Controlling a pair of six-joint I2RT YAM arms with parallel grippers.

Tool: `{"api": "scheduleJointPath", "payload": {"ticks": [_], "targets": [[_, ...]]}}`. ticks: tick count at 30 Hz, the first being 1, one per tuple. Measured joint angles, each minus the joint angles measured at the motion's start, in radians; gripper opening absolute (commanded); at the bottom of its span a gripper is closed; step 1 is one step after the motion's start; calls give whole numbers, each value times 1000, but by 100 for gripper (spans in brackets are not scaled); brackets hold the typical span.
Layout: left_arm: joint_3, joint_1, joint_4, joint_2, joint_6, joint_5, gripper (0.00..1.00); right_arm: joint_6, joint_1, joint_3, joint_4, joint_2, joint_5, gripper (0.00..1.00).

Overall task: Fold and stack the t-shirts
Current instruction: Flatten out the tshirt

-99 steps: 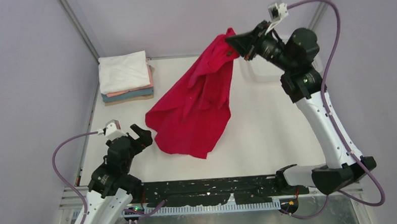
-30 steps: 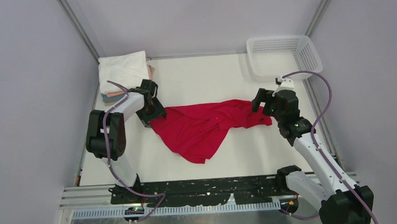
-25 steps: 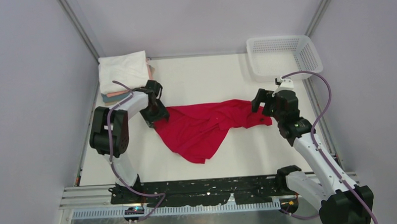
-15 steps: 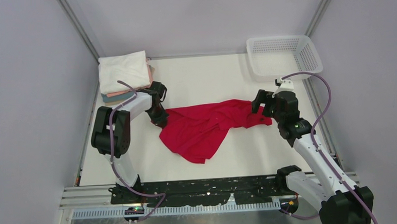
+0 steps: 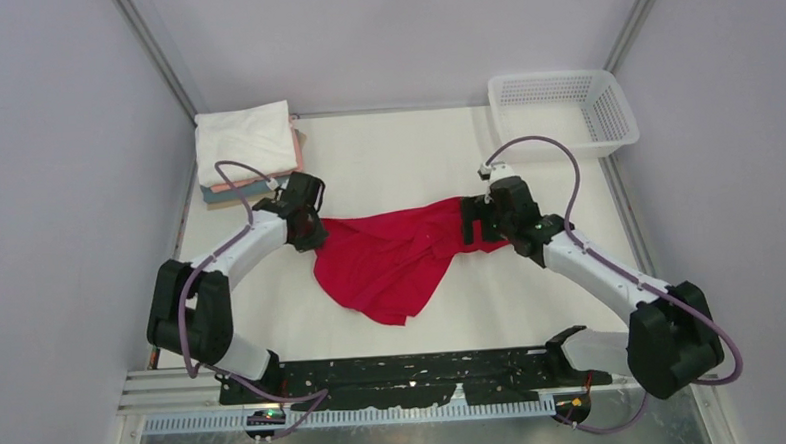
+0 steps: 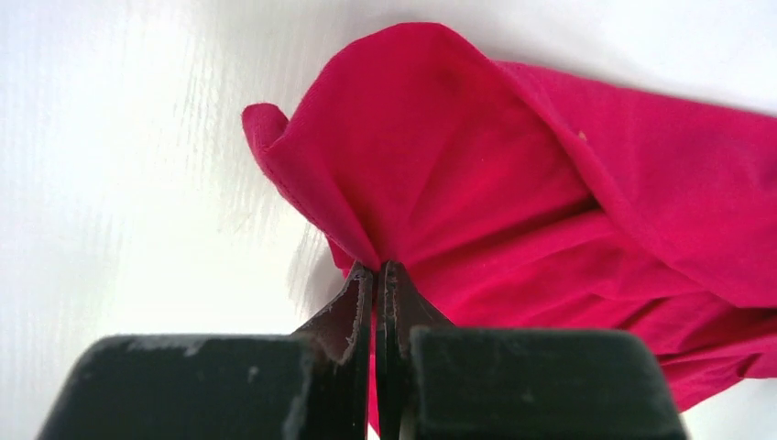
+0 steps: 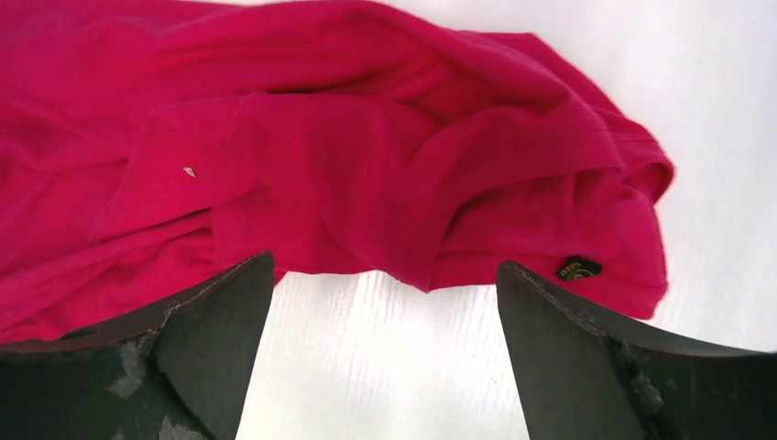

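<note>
Your red shirt (image 5: 396, 262) lies crumpled on the table (image 5: 406, 151), between both arms. Your left gripper (image 6: 376, 269) is pinched tight on its left edge, probably to pull it flat. Your right gripper (image 7: 383, 268) hangs wide over the right end, gripping nothing. The folded stack (image 5: 248, 153) sits far-left. Bunching hides the sleeves.

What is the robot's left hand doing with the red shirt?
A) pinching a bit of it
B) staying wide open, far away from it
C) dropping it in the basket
A: in the left wrist view the left gripper is shut tight on a fold of the red t-shirt.
</note>
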Motion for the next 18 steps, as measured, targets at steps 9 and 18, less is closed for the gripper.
{"api": "scheduleJointPath", "payload": {"ticks": [9,18], "targets": [[-49,0,87,-87,68,-16,0,2,64,108,16,280,77,88],[-72,0,129,-106,101,-30,0,37,69,148,58,397,136,29]]}}
